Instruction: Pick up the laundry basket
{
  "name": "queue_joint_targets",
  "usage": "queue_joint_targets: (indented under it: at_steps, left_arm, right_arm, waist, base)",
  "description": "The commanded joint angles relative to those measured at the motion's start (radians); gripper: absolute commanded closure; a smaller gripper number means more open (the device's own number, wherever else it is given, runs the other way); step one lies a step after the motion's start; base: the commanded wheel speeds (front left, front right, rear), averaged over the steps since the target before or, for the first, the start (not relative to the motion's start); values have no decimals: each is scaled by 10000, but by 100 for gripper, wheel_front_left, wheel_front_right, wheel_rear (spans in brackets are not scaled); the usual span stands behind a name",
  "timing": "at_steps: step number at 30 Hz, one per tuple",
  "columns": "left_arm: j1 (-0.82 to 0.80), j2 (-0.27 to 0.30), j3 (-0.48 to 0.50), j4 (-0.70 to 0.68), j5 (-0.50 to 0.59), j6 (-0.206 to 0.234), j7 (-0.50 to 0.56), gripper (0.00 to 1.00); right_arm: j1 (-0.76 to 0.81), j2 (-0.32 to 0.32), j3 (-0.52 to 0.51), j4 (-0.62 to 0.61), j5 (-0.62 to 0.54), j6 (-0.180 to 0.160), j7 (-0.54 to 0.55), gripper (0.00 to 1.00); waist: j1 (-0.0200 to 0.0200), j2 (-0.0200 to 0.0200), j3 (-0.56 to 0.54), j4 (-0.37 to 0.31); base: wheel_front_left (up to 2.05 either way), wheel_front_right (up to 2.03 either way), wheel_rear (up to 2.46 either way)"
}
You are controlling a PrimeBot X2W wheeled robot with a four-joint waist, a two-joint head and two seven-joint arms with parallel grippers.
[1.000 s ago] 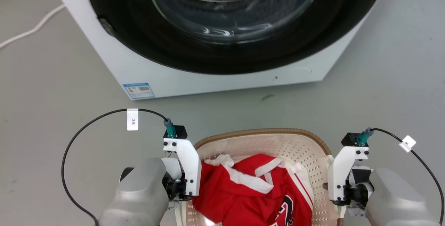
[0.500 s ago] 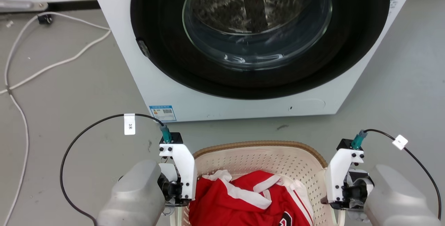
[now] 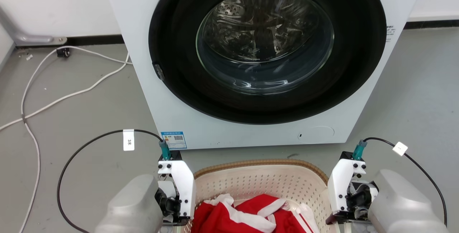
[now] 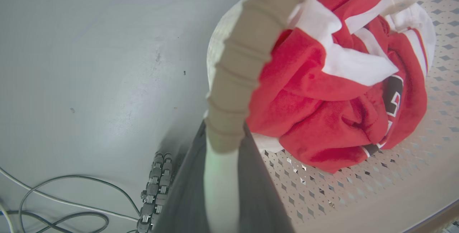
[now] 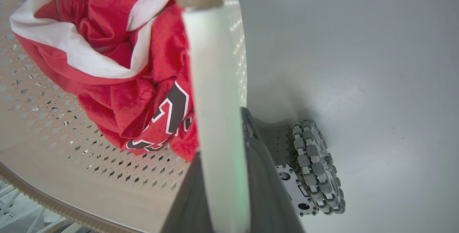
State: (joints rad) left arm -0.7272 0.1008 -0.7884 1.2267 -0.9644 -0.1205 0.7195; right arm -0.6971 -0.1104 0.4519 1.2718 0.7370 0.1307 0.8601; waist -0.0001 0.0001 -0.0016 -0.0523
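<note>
The left claw [image 4: 224, 143] and right claw [image 5: 222, 147] clamp opposite sides of the oval cream perforated plastic laundry basket [image 3: 261, 179] before the white washing machine [image 3: 157, 93]; seemingly off the floor [image 3: 79, 118], pick-up nearly complete.

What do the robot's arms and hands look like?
Both forearms are silver-grey shells. Each wrist carries a white bracket and a teal plug feeding a black cable with a white tag. The left hand and right hand have dark grey fingers.
</note>
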Motion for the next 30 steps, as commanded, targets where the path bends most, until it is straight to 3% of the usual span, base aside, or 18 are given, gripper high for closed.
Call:
queue_joint_targets:
  at_steps: [1,30]
  left_arm:
    - [154,-178,-23,-170,-148,-168,87,100]
    - [-14,-129,-403,-80,-592,-160,-122,100]
  right_arm:
    - [-212,208,-2,2,48,0,83,100]
    - [-471,589,-188,126,-72,13,649,100]
  waist:
    - [1,-1,-109,-14]
    - [1,-1,-535,-78]
  base:
    - [0,0,0]
    - [0,0,0]
